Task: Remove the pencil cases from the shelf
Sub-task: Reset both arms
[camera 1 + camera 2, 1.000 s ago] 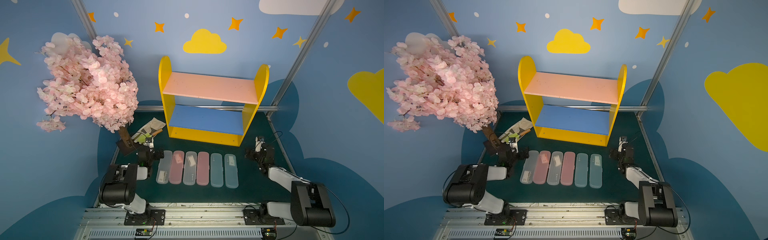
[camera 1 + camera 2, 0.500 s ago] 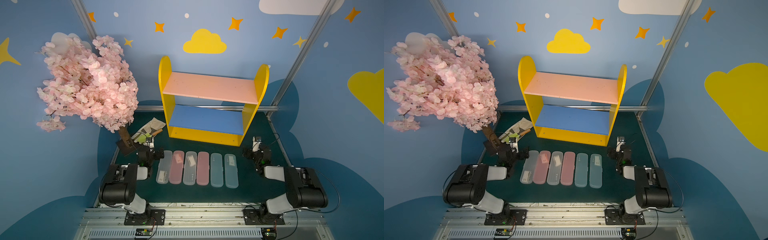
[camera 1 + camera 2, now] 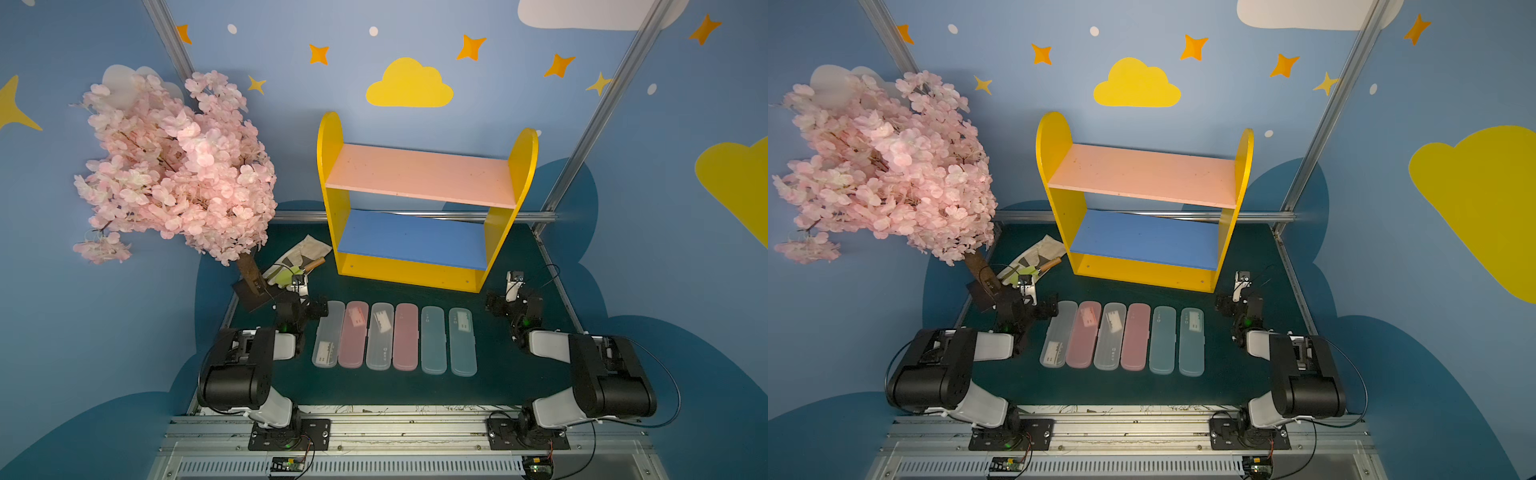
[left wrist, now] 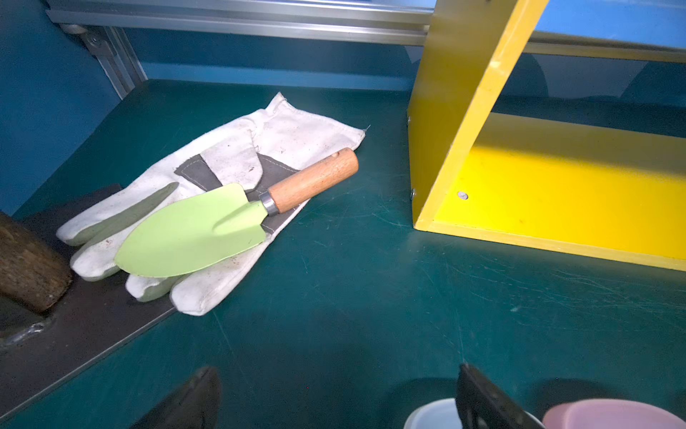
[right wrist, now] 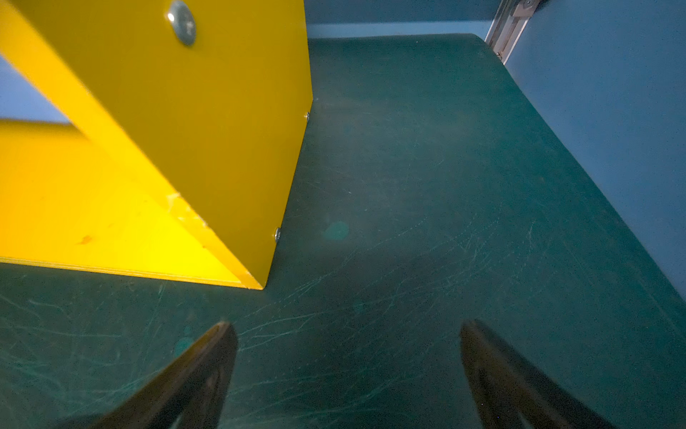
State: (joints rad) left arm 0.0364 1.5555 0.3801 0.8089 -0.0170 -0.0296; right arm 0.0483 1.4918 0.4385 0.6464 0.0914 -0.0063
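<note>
Several pencil cases lie side by side in a row on the green mat in front of the shelf [image 3: 330,166] [image 3: 1244,166]: frosted white [image 3: 328,338], pink [image 3: 406,336] and pale blue [image 3: 462,340] [image 3: 1192,340]. The shelf's pink and blue boards are bare. My left gripper [image 3: 301,306] [image 3: 1027,309] [image 4: 336,375] rests low at the row's left end, open, with only mat between its fingers. One finger stands over the rounded end of a white case [image 4: 430,416], beside a pink case [image 4: 612,412]. My right gripper [image 3: 513,305] [image 3: 1239,305] [image 5: 347,328] sits open over bare mat, right of the row.
A pink blossom tree [image 3: 174,166] on a dark base stands at the left. A white glove [image 4: 230,156] with a green trowel [image 4: 193,230] on it lies between the tree and the shelf. Aluminium rails and blue walls bound the mat; the shelf's corner [image 5: 256,282] is near the right gripper.
The right arm has folded back toward its base, shifting the right gripper slightly; it has held still for the last half second. The left arm and the pencil cases have not moved.
</note>
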